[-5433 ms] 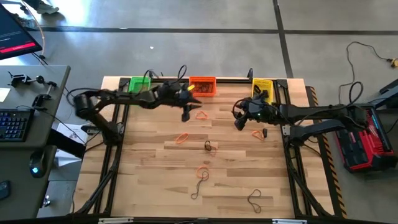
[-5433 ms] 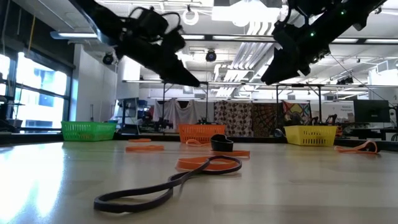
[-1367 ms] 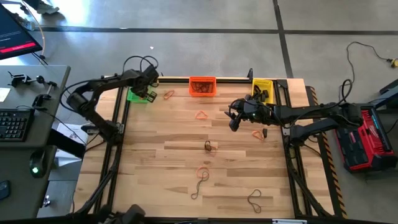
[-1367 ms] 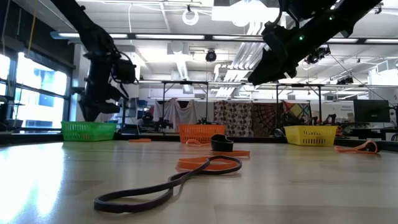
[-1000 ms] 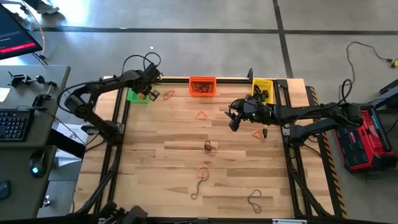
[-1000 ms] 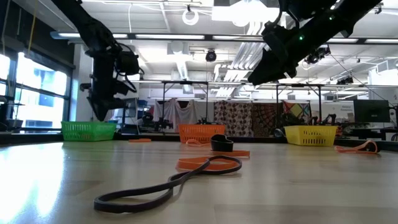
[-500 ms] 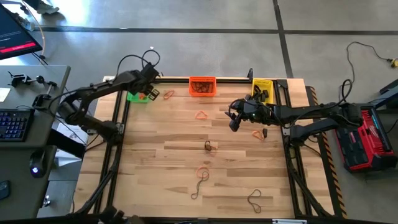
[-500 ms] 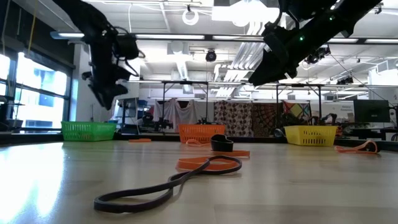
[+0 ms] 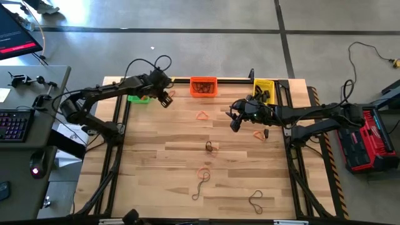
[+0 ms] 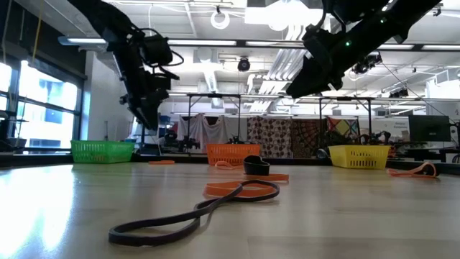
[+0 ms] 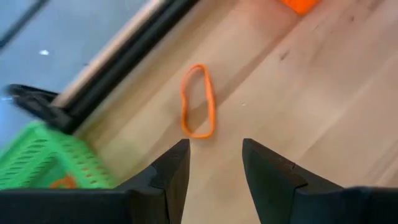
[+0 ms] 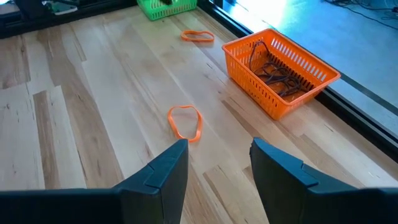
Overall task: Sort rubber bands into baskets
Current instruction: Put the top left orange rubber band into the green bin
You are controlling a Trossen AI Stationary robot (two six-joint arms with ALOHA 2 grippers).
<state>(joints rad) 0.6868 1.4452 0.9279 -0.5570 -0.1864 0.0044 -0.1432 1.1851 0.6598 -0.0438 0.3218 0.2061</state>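
Target was the orange rubber band (image 11: pixel 198 101) lying flat on the far-left part of the table (image 9: pixel 156 162), between the green basket (image 11: pixel 34 163) and the orange basket (image 9: pixel 203 86), touching neither. The left gripper (image 11: pixel 214 146) hung just above it, fingers part open and nothing between them. My read: this was the pick. To do it well, drop straight down with the fingers straddling one long side of the loop, pads right down on the wood since the band is thin and flat, then close fully before lifting. It's floppy, so lift clear before any sideways move. The green basket showed something orange inside and the orange basket held dark bands, so green looked like the likely drop; short carry, watch the basket rim. The right gripper (image 12: pixel 217 149) waited right of table centre, also part open and empty, facing another orange band (image 12: pixel 185 121). Counts: 3 baskets along the far edge, green, orange and yellow basket (image 9: pixel 264 87), 1 each. Loose bands on the table: roughly 9. That was 5 orange: the target, the one ahead of the right gripper, one right of centre (image 9: pixel 259 133), one at centre, one near-centre (image 9: pixel 204 172). And 4 dark: centre (image 9: pixel 210 147), near-centre (image 9: pixel 199 187), near-right (image 9: pixel 255 200), right of centre. Contents of the baskets were too tangled to count.
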